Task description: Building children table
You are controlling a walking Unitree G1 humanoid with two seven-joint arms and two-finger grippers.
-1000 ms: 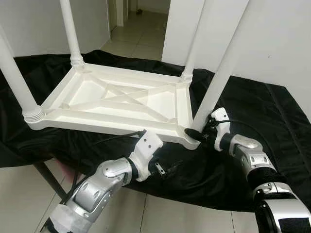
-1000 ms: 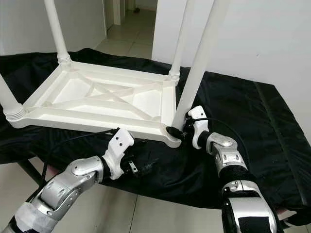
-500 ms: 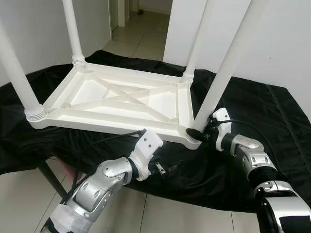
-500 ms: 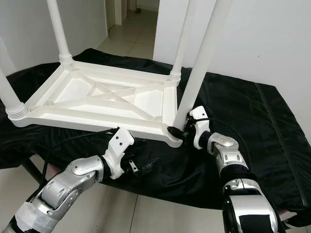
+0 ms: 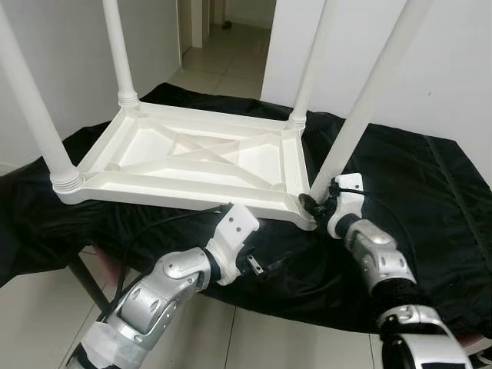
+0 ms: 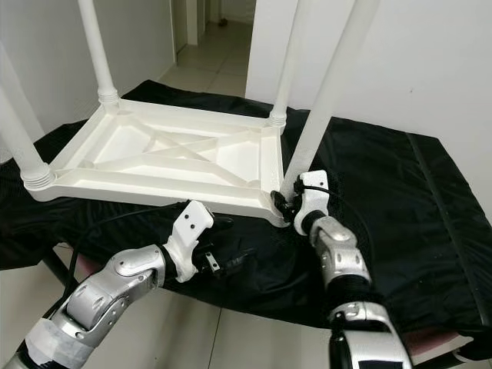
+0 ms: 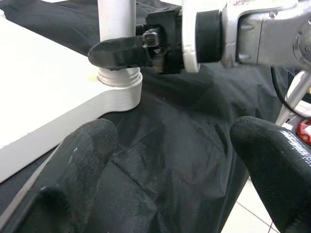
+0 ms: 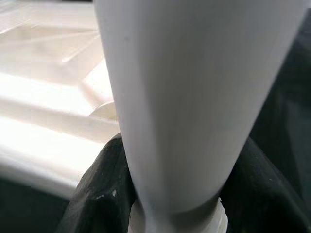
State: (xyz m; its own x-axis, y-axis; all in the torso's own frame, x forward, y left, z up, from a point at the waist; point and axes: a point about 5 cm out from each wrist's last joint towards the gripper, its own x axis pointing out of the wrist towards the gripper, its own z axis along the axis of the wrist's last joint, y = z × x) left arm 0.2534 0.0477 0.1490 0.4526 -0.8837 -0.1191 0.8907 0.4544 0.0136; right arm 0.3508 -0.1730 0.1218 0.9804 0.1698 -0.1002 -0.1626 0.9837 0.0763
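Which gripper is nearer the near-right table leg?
Right. The right gripper is clamped around the base of the near-right table leg; the left gripper hangs open over the black cloth, short of that corner.

Black cloth, white walls and a tiled floor

A black shiny cloth (image 5: 415,177) covers the tabletop and hangs over its near edge in soft folds. Under the left side, a dark metal leg (image 5: 83,278) stands at a slant on the pale tiled floor (image 5: 46,300). Behind are white walls (image 5: 453,69), and between them an open passage (image 5: 223,38) with the same pale tiles leads away.
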